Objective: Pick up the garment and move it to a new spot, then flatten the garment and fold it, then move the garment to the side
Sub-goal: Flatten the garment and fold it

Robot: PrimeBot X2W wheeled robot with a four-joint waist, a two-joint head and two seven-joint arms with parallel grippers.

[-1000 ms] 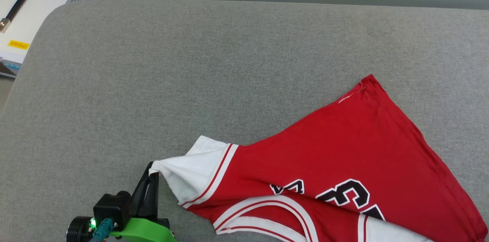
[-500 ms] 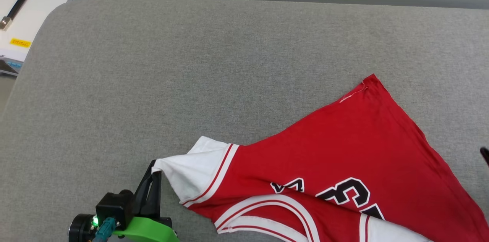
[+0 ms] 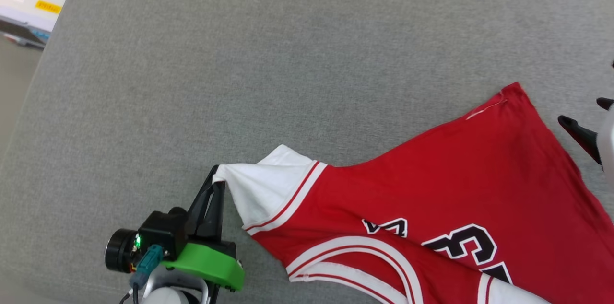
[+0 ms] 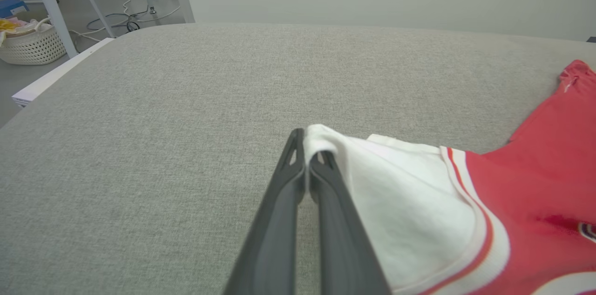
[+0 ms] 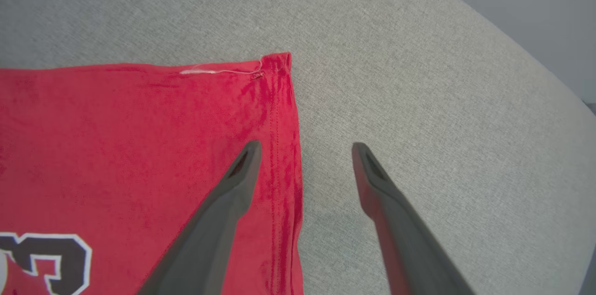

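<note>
The garment (image 3: 431, 184) lies spread on the grey padded surface (image 3: 216, 64), numerals facing up. The left gripper (image 4: 307, 155) is clamped on the tip of its white sleeve (image 4: 396, 202); the right gripper (image 5: 306, 145) hangs over the red hem edge, jaws wide apart (holding nothing)
</note>
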